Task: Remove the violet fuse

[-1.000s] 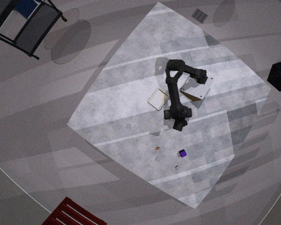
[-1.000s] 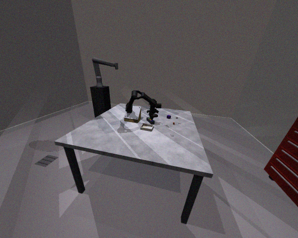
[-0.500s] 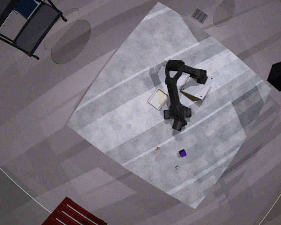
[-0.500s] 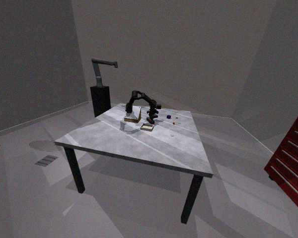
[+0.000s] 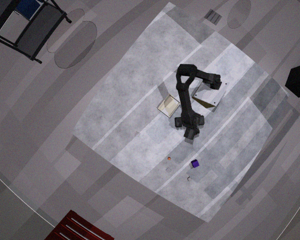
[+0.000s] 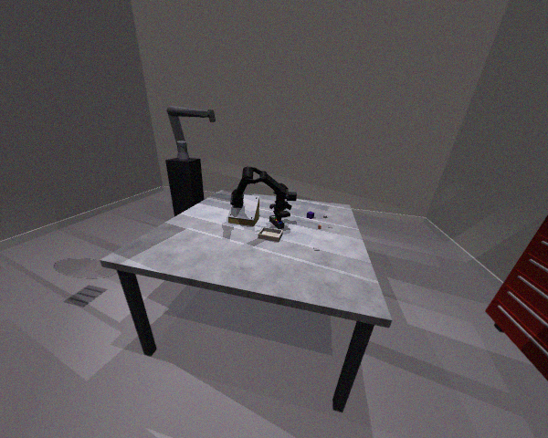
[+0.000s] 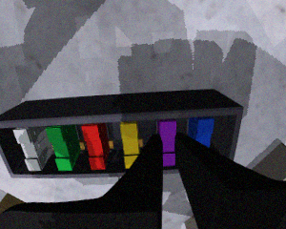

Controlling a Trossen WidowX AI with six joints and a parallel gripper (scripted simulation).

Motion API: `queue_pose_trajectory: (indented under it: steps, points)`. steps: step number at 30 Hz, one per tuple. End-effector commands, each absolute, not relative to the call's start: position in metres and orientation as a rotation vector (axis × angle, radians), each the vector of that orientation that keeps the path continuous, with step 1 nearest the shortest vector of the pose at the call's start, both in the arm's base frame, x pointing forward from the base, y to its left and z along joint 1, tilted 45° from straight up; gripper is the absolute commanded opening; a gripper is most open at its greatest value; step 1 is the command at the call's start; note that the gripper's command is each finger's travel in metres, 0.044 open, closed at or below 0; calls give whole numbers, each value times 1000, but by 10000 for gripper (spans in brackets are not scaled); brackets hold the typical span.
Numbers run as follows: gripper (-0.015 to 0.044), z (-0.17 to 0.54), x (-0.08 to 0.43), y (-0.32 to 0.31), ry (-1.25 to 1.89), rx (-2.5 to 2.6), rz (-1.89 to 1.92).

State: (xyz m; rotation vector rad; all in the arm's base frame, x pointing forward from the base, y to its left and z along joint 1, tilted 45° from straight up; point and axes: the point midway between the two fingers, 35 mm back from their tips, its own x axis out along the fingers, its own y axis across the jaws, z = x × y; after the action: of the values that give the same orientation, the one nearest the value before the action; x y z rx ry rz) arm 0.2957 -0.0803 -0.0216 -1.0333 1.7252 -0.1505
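Note:
The black fuse block (image 7: 119, 104) (image 6: 274, 223) stands on the table, with white, green, red, yellow, violet and blue fuses in a row in the wrist view. The violet fuse (image 7: 167, 131) stands upright in its slot, between yellow and blue. My gripper (image 7: 166, 140) is shut on the violet fuse, one dark fingertip on each side of it. The right fingertip is close to the blue fuse (image 7: 201, 130); I cannot tell whether they touch. The tray (image 5: 172, 107) (image 6: 268, 237) is empty beside the block. The arm hides the block in the top view.
A sloped box (image 5: 209, 97) (image 6: 242, 220) with a white top and yellow side stands beside the arm. A violet cube (image 5: 194, 163) (image 6: 310, 214) and a small orange piece (image 5: 169, 158) (image 6: 319, 226) lie on the table, away from the block.

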Motion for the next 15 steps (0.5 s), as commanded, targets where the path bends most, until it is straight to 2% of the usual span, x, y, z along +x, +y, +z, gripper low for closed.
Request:
queue_pose_trajectory:
  steps: [1, 15]
  points:
    - [1, -22, 296, -80, 1725, -1033, -151]
    - [0, -18, 296, -77, 1725, -1033, -150]
